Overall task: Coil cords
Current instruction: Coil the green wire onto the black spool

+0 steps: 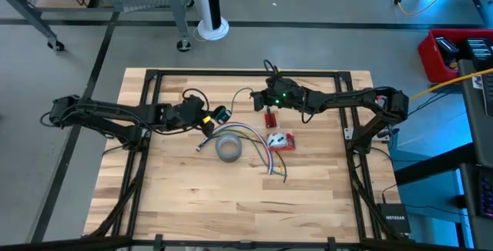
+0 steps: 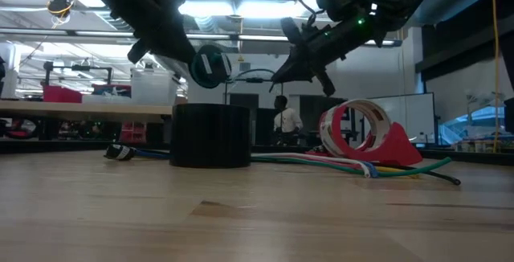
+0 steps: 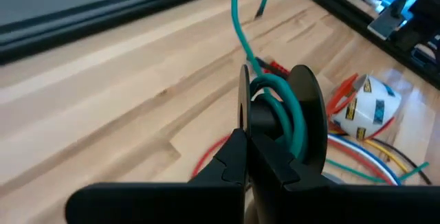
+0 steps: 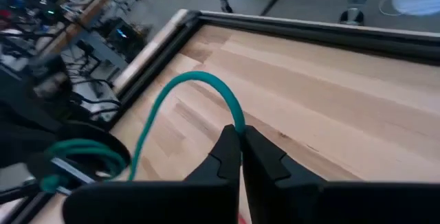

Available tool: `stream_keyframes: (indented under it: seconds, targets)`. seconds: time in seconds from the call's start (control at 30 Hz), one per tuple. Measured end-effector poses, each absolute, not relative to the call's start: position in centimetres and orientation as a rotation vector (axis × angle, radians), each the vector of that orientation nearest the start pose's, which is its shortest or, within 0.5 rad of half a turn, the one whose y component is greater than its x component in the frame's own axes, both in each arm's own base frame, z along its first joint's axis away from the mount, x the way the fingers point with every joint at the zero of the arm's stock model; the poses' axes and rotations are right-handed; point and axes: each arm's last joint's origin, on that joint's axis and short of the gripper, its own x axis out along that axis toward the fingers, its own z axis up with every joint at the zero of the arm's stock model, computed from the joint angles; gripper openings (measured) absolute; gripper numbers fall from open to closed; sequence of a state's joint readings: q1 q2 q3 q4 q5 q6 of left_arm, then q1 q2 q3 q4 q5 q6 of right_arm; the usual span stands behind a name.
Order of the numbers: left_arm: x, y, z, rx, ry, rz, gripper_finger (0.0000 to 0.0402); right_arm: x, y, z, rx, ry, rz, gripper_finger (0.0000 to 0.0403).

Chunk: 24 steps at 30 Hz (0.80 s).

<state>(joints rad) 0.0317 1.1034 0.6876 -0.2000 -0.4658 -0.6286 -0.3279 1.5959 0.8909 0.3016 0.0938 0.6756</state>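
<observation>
A thin green cord [image 3: 242, 35] runs through the air between my two grippers. One end is wound around the hub of a small black two-disc spool [image 3: 282, 114], which my left gripper [image 3: 246, 133] holds shut above the table's middle left. Toward the far middle, my right gripper [image 4: 239, 133] is shut on the cord farther along. In the high view the spool [image 1: 221, 115] hangs just left of the right gripper [image 1: 259, 97]. The cord [image 4: 185, 83] bows in a slack arc between them. My left gripper pinches the rim of one spool disc [image 3: 243, 110] between its two fingers, coming slanting down from the table's left. The spool is lifted clear of the table, its axle roughly level, with green turns on the hub [image 3: 289, 107]. My right gripper pinches the green cord [image 4: 237, 122] between its fingertips, coming slanting down from the table's right. The cord rises from the fingers, arcs over and runs slack to the spool [image 4: 75, 162]. All of it hangs clear of the table.
A grey tape roll [image 1: 229, 148] lies on the table below the spool. Beside it spreads a bundle of coloured wires [image 1: 258, 137], and a red dispenser with white tape [image 1: 281, 141] sits to the right. A small red object [image 1: 270, 118] lies under the right arm.
</observation>
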Motion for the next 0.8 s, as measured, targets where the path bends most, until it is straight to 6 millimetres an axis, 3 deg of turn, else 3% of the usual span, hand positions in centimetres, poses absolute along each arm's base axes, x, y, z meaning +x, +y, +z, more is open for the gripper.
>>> stream_keyframes:
  seconds: [0.6,0.8]
  targets:
    - [24.9,2.0,21.5,-0.509,0.473,0.684,0.0,34.0,-11.0,25.8,0.756,0.188,-0.27,0.0003]
    - [25.7,3.0,21.3,-0.495,0.413,0.722,0.0,34.5,-9.2,25.8,0.784,0.225,-0.196,0.0003]
